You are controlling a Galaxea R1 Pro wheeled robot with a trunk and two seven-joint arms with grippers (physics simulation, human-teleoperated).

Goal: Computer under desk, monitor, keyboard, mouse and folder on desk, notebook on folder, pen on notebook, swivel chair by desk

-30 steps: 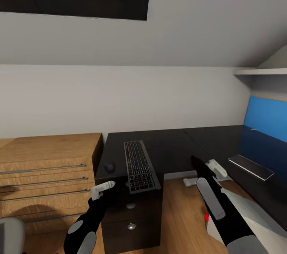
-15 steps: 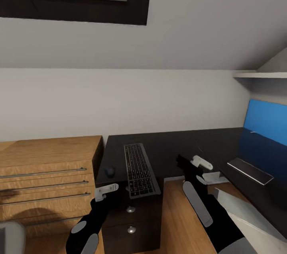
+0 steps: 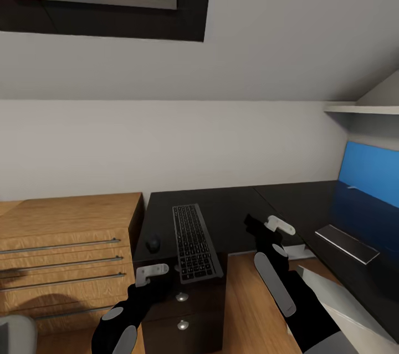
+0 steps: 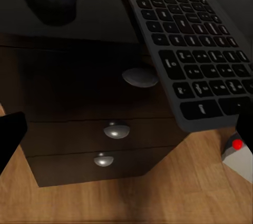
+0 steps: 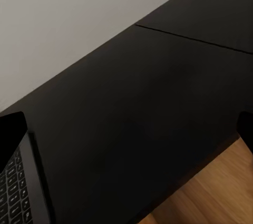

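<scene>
So the keyboard (image 3: 195,241) is lying on the black counter (image 3: 238,210), its near end sticking out past the edge above the drawer unit (image 3: 183,309). The mouse (image 3: 153,244) sits just beside it. Left gripper (image 3: 151,272) hovers near that overhanging end, jaws spread wide, holding nothing. Right gripper (image 3: 277,232) hangs over the counter edge, also wide and empty. Computer (image 3: 332,301) on the floor, lower right.

Head view looks down over the desk (image 3: 233,204); both wrist views sit close, sharing the keyboard (image 3: 194,240).
</scene>
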